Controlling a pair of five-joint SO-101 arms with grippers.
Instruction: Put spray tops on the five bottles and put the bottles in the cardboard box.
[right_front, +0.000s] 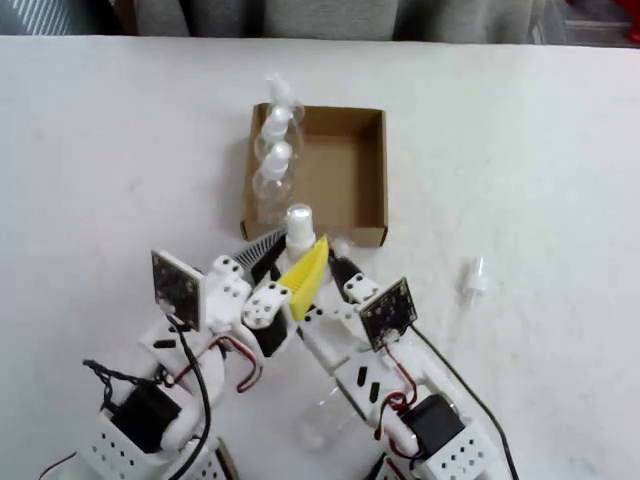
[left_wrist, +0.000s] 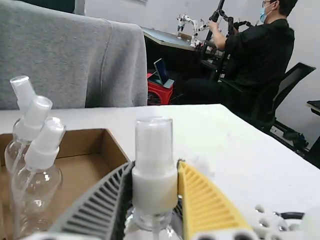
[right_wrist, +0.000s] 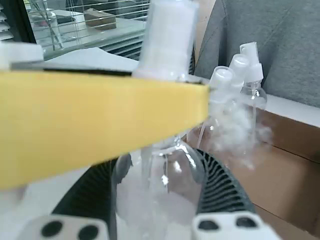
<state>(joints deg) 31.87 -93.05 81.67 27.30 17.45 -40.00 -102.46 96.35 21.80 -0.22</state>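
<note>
The right claw (right_wrist: 157, 200) is clamped round the clear bottle (right_wrist: 165, 165) while the left claw (left_wrist: 154, 169) pinches its spray top (left_wrist: 154, 145), likely one steadying while the other seats it, right at the near wall of the cardboard box (right_front: 380, 170) on the bench (right_front: 520, 150). Beyond, three capped bottles (right_front: 274, 160) line one side inside, leaving room; no readable labels anywhere.

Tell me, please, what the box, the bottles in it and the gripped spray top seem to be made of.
Cardboard box: matte brown board with folded walls. Bottles in it: clear and glossy, probably plastic, as the box shows through them; glass is possible. Spray top: smooth white plastic collar under a frosted translucent cap.
</note>
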